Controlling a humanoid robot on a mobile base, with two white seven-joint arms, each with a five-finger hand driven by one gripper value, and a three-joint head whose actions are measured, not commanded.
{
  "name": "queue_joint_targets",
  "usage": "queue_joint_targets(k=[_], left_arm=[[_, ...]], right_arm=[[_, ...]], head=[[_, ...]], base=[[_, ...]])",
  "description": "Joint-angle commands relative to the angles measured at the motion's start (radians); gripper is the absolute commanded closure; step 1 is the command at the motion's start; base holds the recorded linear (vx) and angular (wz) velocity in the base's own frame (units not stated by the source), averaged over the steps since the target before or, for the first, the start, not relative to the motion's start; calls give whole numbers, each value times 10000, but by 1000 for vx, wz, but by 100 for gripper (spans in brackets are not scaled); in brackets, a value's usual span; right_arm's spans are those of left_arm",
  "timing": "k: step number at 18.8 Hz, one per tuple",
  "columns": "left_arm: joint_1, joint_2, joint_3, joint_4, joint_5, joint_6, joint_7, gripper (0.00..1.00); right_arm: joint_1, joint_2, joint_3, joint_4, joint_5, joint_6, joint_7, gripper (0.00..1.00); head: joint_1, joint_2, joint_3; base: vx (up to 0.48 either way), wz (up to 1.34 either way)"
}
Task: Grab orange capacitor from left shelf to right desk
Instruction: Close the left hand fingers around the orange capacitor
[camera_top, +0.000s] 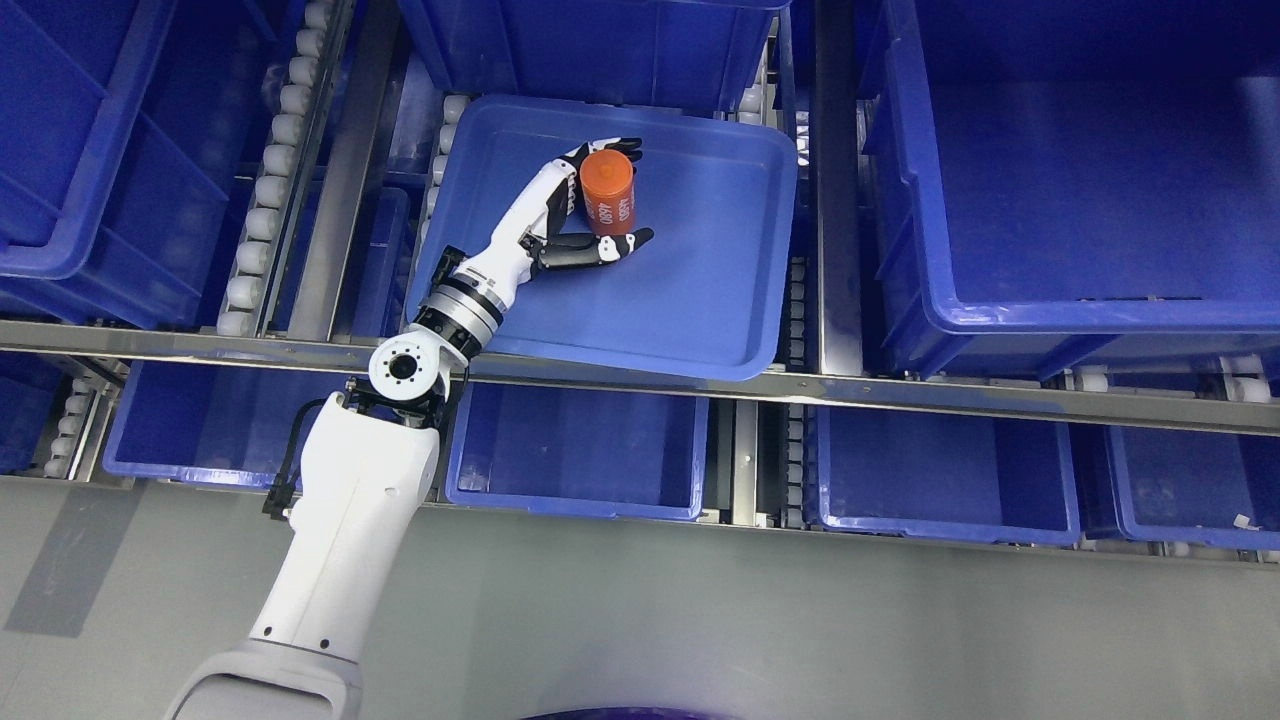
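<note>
One left hand (590, 205) has its fingers (610, 150) open around the orange capacitor (608, 193) (white print showing) inside the blue tray (700, 300) on the shelf (640, 385).

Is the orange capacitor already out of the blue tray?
No. The orange capacitor sits inside the shallow blue tray on the shelf, with the left hand open around it.

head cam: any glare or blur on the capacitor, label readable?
Head view: orange capacitor sharp, no glare, white print visible but partly hidden by the left hand around it; soft sheen on the blue tray; lines bow slightly at the edges.
</note>
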Motion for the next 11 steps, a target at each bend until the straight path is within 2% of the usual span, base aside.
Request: queue_joint_targets(k=[1,3,6,11], left_arm=[[22,174,202,269,-270,-190,-62,57],[52,174,357,269,-224,-450,-229,71],[113,174,954,269,-162,-773,-690,99],[160,174,1170,-82,205,-927,-706,100]], right_arm=[[-16,-175,-107,-337,1,-6,0,0],[-16,-175,-107,-337,0,-6,0,0],[-16,-175,-107,-337,0,-6,0,0],[-16,-175,-107,-337,0,-6,0,0]], head=[[0,0,0],[0,0,0],[0,0,0],[0,0,0]], base=[[0,0],[0,0],[0,0],[-1,-4]])
